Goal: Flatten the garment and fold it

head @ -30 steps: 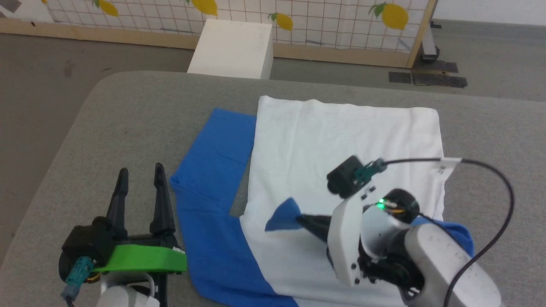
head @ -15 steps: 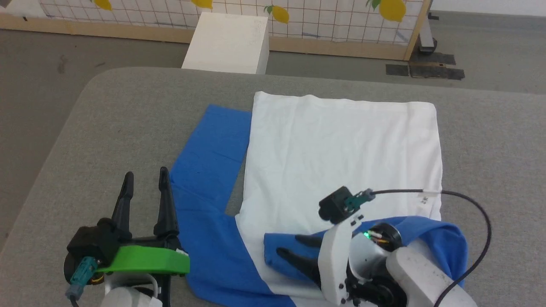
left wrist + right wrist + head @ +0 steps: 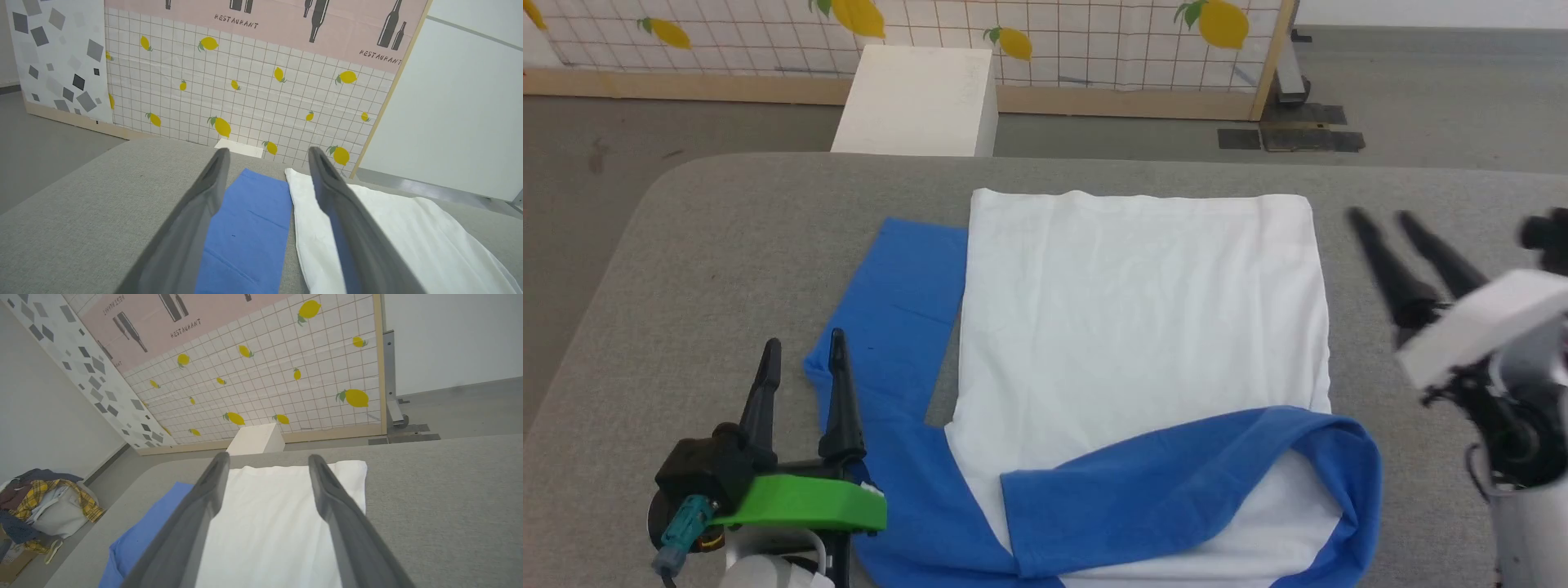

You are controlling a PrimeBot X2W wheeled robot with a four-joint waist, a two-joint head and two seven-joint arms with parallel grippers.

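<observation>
Right gripper (image 3: 1380, 219): fingers spread wide, empty, clear of the garment, off its right edge. Left gripper (image 3: 805, 343): spread wide, empty, at the outstretched sleeve's edge.
Garment (image 3: 1135, 310), one: white body flat mid-table; first sleeve (image 3: 1168, 482) folded across the near end, second sleeve (image 3: 894, 318) laid out left.
Grey padded table (image 3: 727, 245), one.
White box (image 3: 915, 98), one, on grey floor beyond; lemon-print screen (image 3: 1094, 41) behind.
Clothes heap (image 3: 41, 498), one, by the wall.

White box (image 3: 915, 98) before lemon-print panel (image 3: 1094, 41); clothes heap (image 3: 36, 498) on floor (image 3: 645, 114); grey table (image 3: 727, 245).
</observation>
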